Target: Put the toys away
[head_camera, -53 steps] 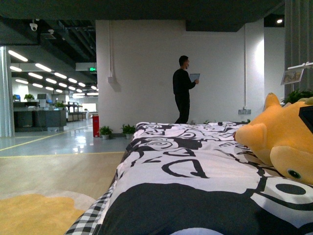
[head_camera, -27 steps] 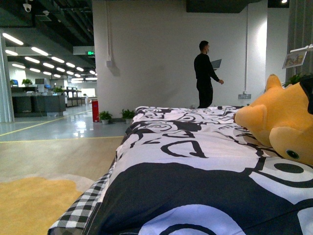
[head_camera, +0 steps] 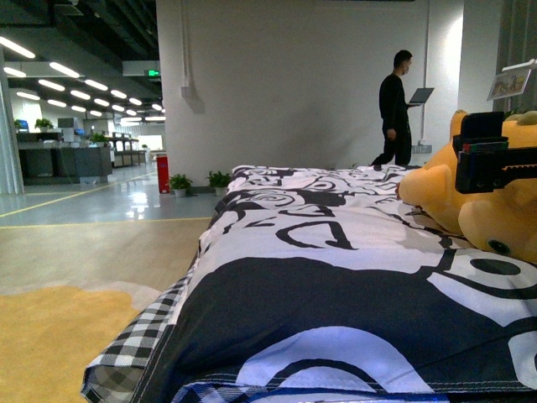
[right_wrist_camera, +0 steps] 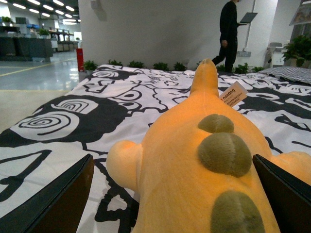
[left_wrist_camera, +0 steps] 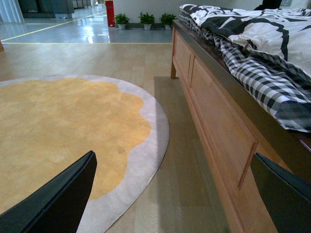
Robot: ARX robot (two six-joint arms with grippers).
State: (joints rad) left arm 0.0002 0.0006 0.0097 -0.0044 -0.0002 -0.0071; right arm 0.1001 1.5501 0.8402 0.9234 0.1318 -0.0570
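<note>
lying on quilt (right_wrist_camera: 73, 121): plush toy (right_wrist_camera: 194, 160), tag (right_wrist_camera: 233, 93) "naiong"

Wooden bed (left_wrist_camera: 214, 121), black-and-white quilt (head_camera: 336, 277) over it, orange plush (right_wrist_camera: 180, 155) on top

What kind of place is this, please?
Probably a bedroom display inside an open office or showroom: a wooden bed with patterned duvet, a round rug, ceiling lights over desks beyond.

A hang tag (right_wrist_camera: 233, 93) on the plush toy (right_wrist_camera: 189, 165) reads "naiong".
</note>
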